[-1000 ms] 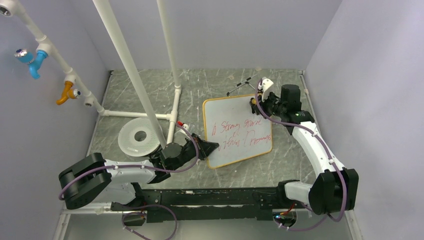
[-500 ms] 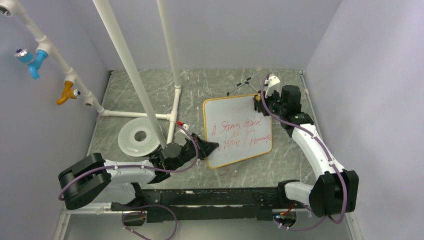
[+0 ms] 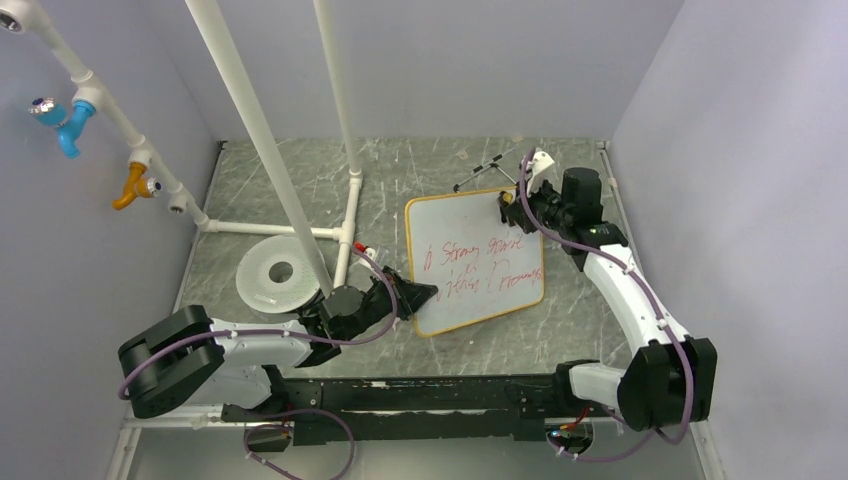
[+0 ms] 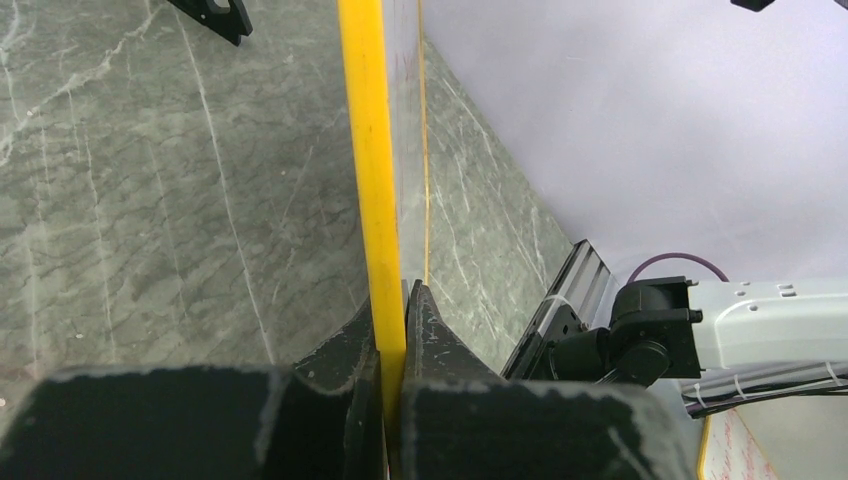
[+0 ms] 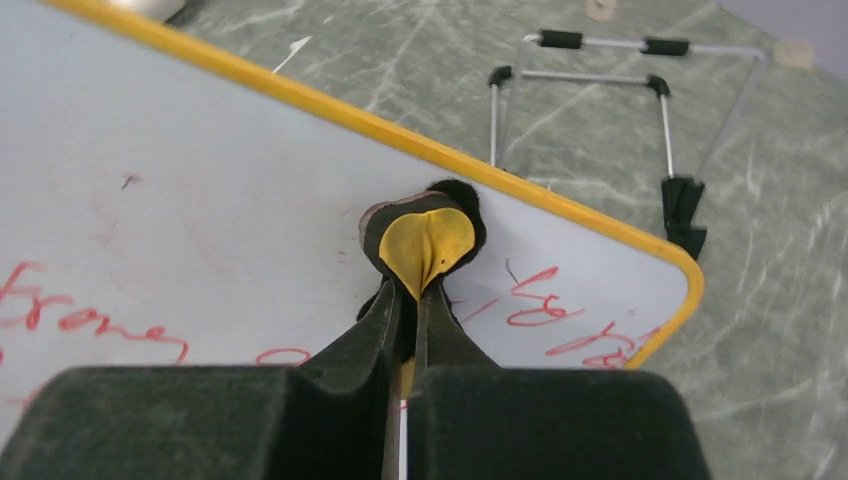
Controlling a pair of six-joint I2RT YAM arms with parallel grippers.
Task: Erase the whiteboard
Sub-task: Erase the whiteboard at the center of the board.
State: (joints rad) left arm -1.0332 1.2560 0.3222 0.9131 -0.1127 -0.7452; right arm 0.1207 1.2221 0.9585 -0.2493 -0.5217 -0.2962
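Note:
The whiteboard is held up off the table, white with an orange-yellow frame and red scrawl across its middle. My left gripper is shut on the board's near-left frame edge. In the left wrist view the yellow frame runs between the fingertips of that gripper. My right gripper is shut on a small yellow-and-black eraser. It presses the eraser onto the board near its far right corner, the gripper right behind it. Red writing lies beside and below the eraser.
A thin wire stand with black feet lies just beyond the board's far edge and shows in the right wrist view. A round white disc sits left of the board. White pipes cross the left half.
My right gripper with the eraser slid toward the board's far right corner, then back a little to the left. My left gripper and the board have stayed put.

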